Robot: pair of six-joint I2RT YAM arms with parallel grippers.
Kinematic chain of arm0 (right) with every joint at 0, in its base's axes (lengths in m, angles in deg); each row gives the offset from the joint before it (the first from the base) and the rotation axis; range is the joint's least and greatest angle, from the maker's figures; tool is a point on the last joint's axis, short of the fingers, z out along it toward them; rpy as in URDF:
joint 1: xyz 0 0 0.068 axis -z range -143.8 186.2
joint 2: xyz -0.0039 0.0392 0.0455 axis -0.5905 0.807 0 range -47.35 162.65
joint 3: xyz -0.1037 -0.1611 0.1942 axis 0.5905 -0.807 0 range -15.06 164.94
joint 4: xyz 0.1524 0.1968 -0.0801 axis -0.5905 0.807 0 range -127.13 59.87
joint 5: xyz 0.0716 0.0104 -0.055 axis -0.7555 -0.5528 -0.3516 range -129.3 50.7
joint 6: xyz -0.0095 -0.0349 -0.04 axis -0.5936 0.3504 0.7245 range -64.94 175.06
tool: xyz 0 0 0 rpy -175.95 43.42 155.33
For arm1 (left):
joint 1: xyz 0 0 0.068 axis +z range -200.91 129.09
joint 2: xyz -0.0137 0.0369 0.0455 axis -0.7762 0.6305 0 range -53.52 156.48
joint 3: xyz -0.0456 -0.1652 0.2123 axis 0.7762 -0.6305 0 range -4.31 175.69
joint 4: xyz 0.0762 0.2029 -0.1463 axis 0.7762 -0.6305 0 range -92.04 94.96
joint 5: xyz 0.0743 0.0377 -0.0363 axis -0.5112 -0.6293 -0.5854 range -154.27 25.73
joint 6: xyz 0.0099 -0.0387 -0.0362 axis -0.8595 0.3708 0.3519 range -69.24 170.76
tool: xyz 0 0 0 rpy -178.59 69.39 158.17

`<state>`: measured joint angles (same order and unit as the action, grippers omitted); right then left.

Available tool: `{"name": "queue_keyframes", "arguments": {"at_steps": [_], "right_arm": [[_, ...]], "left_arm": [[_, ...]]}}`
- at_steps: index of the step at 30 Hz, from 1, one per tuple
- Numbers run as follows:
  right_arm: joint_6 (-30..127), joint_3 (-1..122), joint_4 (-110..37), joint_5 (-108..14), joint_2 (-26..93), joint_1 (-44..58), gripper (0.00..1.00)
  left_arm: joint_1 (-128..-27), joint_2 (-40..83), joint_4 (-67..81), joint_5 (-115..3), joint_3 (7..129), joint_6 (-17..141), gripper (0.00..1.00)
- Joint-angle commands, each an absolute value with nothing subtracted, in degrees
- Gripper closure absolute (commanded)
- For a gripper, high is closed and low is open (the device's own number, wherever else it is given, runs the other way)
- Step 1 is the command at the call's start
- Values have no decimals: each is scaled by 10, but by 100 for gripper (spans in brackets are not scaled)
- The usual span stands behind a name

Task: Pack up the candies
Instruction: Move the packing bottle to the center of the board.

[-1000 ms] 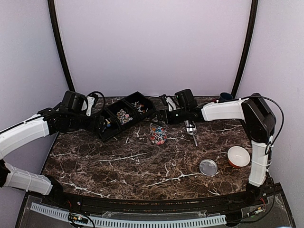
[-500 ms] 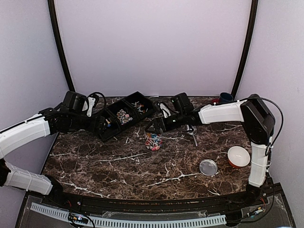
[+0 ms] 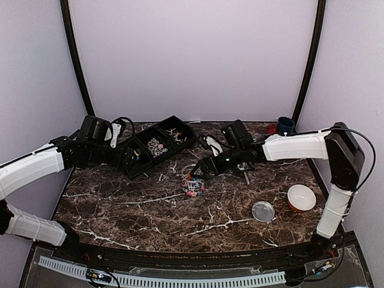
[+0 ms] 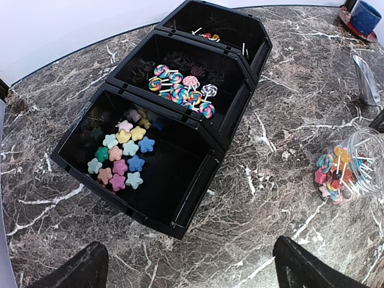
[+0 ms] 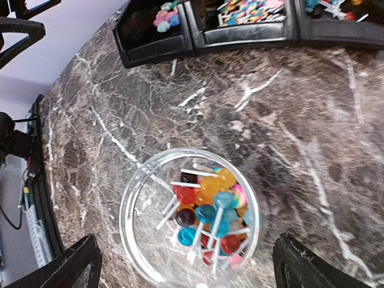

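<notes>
The candies lie in the black three-compartment tray [image 4: 198, 180]: pastel stars [image 4: 120, 157], swirl lollipops [image 4: 183, 90] and a few stick pieces [image 4: 210, 37]. More lollipops [image 5: 210, 210] fill part of a small clear jar [image 5: 138, 240], which stands on the marble right of the tray [image 3: 193, 185]. My right gripper [image 5: 195, 273] is open, its fingers either side of the jar with gaps showing; in the top view it is just above the jar [image 3: 201, 171]. My left gripper [image 4: 189, 276] is open and empty over the table at the tray's near corner [image 3: 129, 157].
A metal scoop [image 4: 367, 78] lies right of the jar. A blue cup [image 3: 285, 125] stands at the back right. A clear lid [image 3: 263, 211] and a white bowl [image 3: 301, 197] sit at the front right. The tray [image 3: 180, 129] is at the back left.
The jar has shifted toward the near left of the table, and my right arm has reached out and moved with it. The left arm has not moved.
</notes>
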<state>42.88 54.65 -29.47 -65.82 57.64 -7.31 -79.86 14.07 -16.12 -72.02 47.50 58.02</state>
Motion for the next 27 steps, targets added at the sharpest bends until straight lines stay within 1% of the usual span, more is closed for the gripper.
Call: {"name": "queue_keyframes", "arguments": {"at_steps": [1,6,10,14,15,20,27], "right_arm": [[460,524,-266,-565,511,-77,1],[473,462,-232,-467,446,-80,2],[472,415,-211,-428,369,-81,2],[454,377,-181,-389,317,-81,1],[445,369,-172,-382,307,-81,0],[413,339,-126,-331,275,-81,2],[360,308,-80,-284,254,-76,9]], "left_arm": [[-800,138,-167,-720,476,575,1],[-801,138,-168,-719,476,574,1],[-801,141,-168,-716,477,573,1],[-800,143,-168,-714,478,574,1],[-801,143,-168,-713,478,574,1],[-801,145,-169,-709,479,576,1],[-800,149,-171,-707,480,575,1]]}}
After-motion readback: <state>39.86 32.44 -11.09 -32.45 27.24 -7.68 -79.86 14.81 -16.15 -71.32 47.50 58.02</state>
